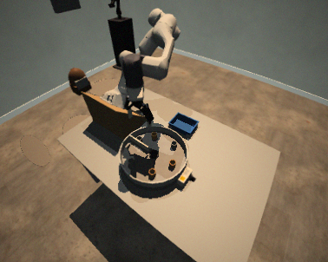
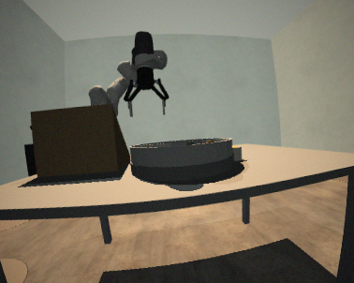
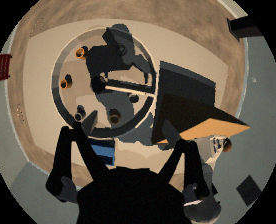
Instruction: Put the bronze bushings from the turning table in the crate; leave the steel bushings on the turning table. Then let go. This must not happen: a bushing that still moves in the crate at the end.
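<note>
The round grey turning table (image 1: 159, 184) (image 2: 181, 152) (image 3: 137, 52) stands mid-table. Bronze bushings stand upright in it at the back (image 1: 154, 136), at the front right (image 1: 172, 164) and at the front (image 1: 152, 173). A darker bushing (image 1: 173, 145) stands at the right; the arm's shadow covers the left part. The blue crate (image 1: 183, 123) (image 3: 104, 152) lies behind the turning table to the right, and I see nothing in it. My gripper (image 1: 139, 114) (image 2: 147, 111) (image 3: 131, 121) is open and empty. It hangs high above the back edge of the turning table.
A large brown box (image 1: 107, 114) (image 2: 75, 141) (image 3: 189, 92) stands left of the turning table, close under the arm. A small yellow control box (image 1: 185, 175) sits at the turning table's front right. The beige table (image 1: 232, 186) (image 2: 270, 164) stretches to the right and front.
</note>
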You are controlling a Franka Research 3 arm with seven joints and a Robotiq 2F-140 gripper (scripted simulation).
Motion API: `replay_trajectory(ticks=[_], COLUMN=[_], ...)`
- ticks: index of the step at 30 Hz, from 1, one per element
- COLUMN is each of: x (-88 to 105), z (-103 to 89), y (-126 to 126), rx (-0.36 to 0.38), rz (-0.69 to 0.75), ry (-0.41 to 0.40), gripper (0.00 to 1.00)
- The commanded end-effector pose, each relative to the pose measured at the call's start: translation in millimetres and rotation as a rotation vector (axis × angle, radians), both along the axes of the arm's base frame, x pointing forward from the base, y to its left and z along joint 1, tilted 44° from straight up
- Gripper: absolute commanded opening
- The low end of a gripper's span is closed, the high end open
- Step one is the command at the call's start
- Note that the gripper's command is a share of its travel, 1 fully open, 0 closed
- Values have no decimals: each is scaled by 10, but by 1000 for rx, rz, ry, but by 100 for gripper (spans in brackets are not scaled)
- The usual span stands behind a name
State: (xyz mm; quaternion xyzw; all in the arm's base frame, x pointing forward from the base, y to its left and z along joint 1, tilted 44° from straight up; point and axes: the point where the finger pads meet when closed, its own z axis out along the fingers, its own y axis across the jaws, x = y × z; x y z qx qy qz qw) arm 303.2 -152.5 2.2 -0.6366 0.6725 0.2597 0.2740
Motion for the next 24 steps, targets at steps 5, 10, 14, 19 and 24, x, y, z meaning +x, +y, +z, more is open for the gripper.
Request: replay_trajectory(ticks=[5,10,14,19,24], x=[13,13,13,13,13], z=[-12,-12,-12,-12,-12], y=[-10,-10,-10,-10,-10], rx=[-4,-4,-4,-4,-4], rz=[-24,-24,-24,-24,-24], ry=[15,15,15,15,15], gripper=[100,100,100,7,7])
